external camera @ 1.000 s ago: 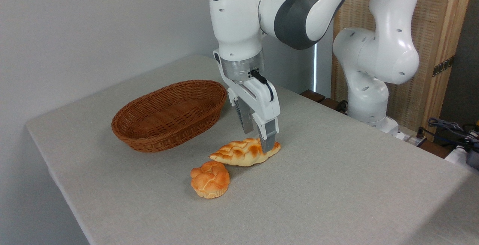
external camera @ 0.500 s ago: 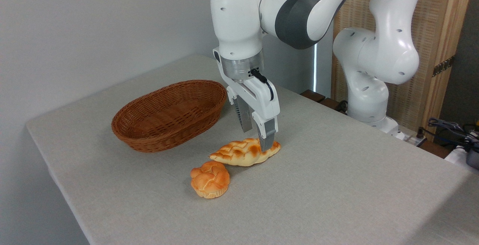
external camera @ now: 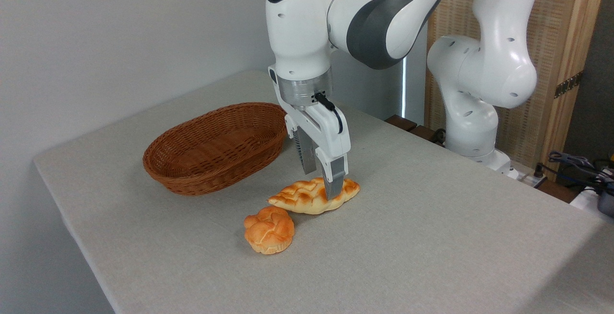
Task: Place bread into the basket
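Note:
The bread [external camera: 307, 198], a golden braided loaf, lies flat on the table in front of the basket. My gripper [external camera: 322, 180] points straight down over the loaf's right half. Its jaws stand open: the near finger [external camera: 334, 183] overlaps the loaf's top and the far finger [external camera: 308, 159] sits behind it. Whether the fingers touch the loaf I cannot tell. The brown wicker basket [external camera: 192, 184] stands to the left of the gripper and holds nothing.
A small round orange bun [external camera: 269, 230] lies just in front and left of the loaf. The arm's white base [external camera: 472, 127] rises at the table's back right. Cables [external camera: 575, 165] lie at the far right, beyond the table edge.
The gripper has shifted a little to the left along the loaf, toward its middle, staying open and low. The loaf, bun and basket have not moved.

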You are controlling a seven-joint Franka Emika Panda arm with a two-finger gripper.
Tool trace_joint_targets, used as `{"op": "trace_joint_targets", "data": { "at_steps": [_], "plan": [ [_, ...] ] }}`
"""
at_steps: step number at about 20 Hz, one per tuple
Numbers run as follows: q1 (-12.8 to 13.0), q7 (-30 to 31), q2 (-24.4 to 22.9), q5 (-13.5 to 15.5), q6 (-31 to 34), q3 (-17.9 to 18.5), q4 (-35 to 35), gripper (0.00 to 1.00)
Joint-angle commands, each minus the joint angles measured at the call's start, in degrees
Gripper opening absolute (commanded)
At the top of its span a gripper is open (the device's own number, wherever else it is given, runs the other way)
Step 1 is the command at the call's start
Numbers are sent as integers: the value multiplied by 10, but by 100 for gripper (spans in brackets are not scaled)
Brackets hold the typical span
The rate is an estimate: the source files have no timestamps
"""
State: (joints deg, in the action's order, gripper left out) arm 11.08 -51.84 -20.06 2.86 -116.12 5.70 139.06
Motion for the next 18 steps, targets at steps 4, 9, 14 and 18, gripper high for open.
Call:
{"op": "trace_joint_targets", "data": {
  "at_steps": [4, 9, 14, 18],
  "plan": [
    [9, -16, 3, 0, -19, 11, 7, 100],
    [8, -87, 4, 0, -19, 11, 9, 100],
    [8, -91, 5, -1, -19, 12, 11, 100],
    [7, -100, 6, -1, -19, 15, 16, 100]
  ]
}}
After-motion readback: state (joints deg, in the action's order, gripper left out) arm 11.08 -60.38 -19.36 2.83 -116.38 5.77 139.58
